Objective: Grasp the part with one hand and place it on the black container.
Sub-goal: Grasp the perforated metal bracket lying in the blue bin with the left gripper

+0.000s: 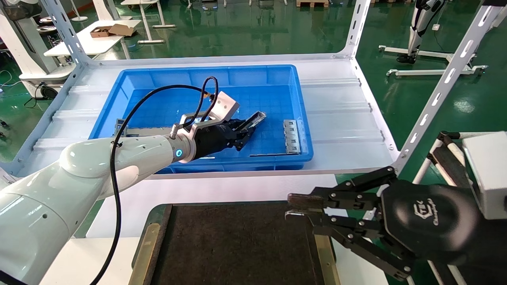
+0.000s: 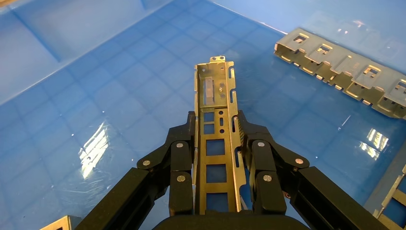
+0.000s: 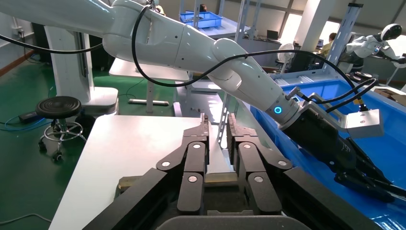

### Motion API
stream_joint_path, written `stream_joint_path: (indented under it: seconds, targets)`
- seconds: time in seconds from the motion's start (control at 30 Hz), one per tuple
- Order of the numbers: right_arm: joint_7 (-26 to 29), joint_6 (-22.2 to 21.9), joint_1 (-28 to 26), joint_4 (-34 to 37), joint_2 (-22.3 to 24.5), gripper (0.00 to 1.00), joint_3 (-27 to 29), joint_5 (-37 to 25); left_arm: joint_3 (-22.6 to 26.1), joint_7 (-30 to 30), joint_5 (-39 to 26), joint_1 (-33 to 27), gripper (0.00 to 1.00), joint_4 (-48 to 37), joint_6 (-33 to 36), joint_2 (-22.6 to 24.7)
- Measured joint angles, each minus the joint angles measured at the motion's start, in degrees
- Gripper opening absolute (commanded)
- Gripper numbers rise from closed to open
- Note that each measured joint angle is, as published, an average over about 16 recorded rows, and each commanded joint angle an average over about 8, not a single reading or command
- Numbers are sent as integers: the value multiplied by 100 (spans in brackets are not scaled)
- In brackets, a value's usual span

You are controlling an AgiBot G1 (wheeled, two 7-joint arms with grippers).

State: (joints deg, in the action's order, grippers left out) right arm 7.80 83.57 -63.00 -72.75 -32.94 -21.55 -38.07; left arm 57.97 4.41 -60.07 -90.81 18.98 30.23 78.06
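- Now I have the left gripper inside the blue bin, clamped on the part, a slim metal channel, gripped by its long sides so it lifts level.
- My right gripper hangs parked at the black container, fingers nearly together, holding nothing.

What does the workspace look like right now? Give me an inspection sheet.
Surface: white shelf holds the blue bin.
Job's things: part clamped over the bin; black container bare.
Clutter: perforated bracket, more plates at the bin's left.
Grippers: left pincer shut on the part; right pincer shut, idle at the container's edge.
Cables: black cable loops off the left arm.
Surroundings: green floor, tables, another robot.
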Motion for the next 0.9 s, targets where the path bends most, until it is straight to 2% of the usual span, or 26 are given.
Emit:
stream_joint_path:
  seconds: [0.27,0.47,0.7,0.9]
  targets:
    - [0,0,0,0,0,0,0,0,2,-177,326,-34,0,9,101,-60]
    - [0,0,0,0,0,0,-1,1,-185,-478,697,-65,0,142,596,-312]
    - [-1,0,0,0,0,0,-1,1,-519,-889,1192,34,0,610,1517,-920]
    - [-1,-1,0,0,1,0,-1,1,-772,-1052,1576,323,0,1478,2211,-1672]
